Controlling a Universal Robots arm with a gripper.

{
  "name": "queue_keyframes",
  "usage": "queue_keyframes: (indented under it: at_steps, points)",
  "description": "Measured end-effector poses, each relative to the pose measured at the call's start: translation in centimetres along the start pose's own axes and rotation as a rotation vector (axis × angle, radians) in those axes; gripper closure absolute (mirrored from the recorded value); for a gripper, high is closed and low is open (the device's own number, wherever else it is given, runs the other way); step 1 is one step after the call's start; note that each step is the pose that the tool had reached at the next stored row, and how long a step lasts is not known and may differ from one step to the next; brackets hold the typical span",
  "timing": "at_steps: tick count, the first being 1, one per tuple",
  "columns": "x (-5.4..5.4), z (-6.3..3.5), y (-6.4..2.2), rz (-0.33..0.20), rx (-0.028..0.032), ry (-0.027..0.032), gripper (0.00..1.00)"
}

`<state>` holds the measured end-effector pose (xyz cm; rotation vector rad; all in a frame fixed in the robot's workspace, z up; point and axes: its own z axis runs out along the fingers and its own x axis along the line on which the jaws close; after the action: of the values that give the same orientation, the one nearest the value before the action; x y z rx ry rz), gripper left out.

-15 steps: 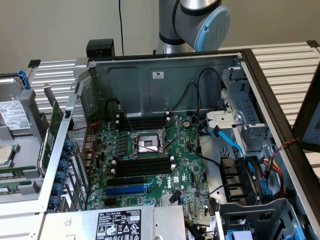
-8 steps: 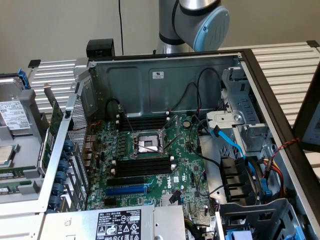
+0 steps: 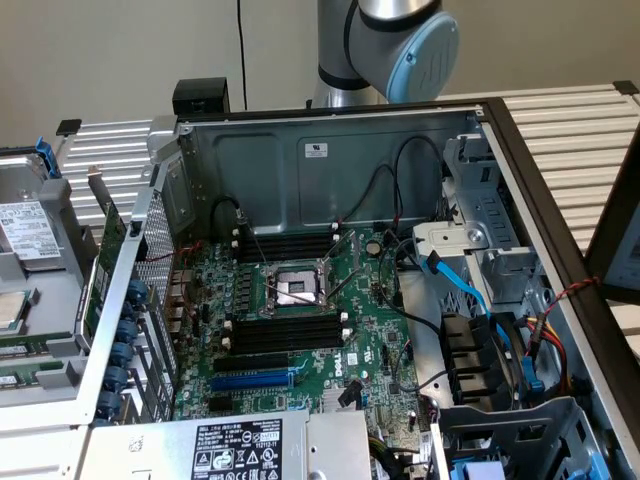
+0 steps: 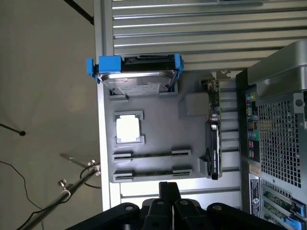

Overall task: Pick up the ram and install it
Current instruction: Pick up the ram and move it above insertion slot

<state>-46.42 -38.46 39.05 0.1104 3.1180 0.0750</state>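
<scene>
Beige wall backs a slatted metal worktop (image 3: 560,120) that carries an open computer case (image 3: 330,150), with the arm (image 3: 400,40) rising behind it. Inside lies the motherboard (image 3: 370,330), its black memory slots (image 3: 285,335) empty. To the exterior view's left of the case sits a grey tray (image 4: 158,112) holding a hard drive (image 4: 139,86), with a graphics card (image 4: 214,143) on edge along one side.

The ram (image 4: 151,154) stands on edge in a long holder of that tray, with what looks like a second stick beside it. The hand (image 4: 169,189) hovers above the tray near these holders, apart from them and with nothing seen in it. I cannot tell whether it is open or closed.

Seen edge-on, the stick is a very thin target, so a slightly offset grasp would likely miss or tilt it. The holder's end clips may drag the tray up with it. Black cables (image 3: 375,195) hang near the upper slots and could snag a carried stick. A skewed or reversed stick pressed down could jam or strain the board.
</scene>
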Motion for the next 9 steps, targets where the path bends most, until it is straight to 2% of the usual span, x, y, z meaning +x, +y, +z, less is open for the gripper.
queue_keyframes:
  at_steps: [7, 9]
  points:
    - [0.00, 0.00, 0.00, -0.002, 0.0000, 0.0001, 0.90]
    - [0.01, 0.00, 0.00, -0.027, -0.0005, 0.0014, 0.90]
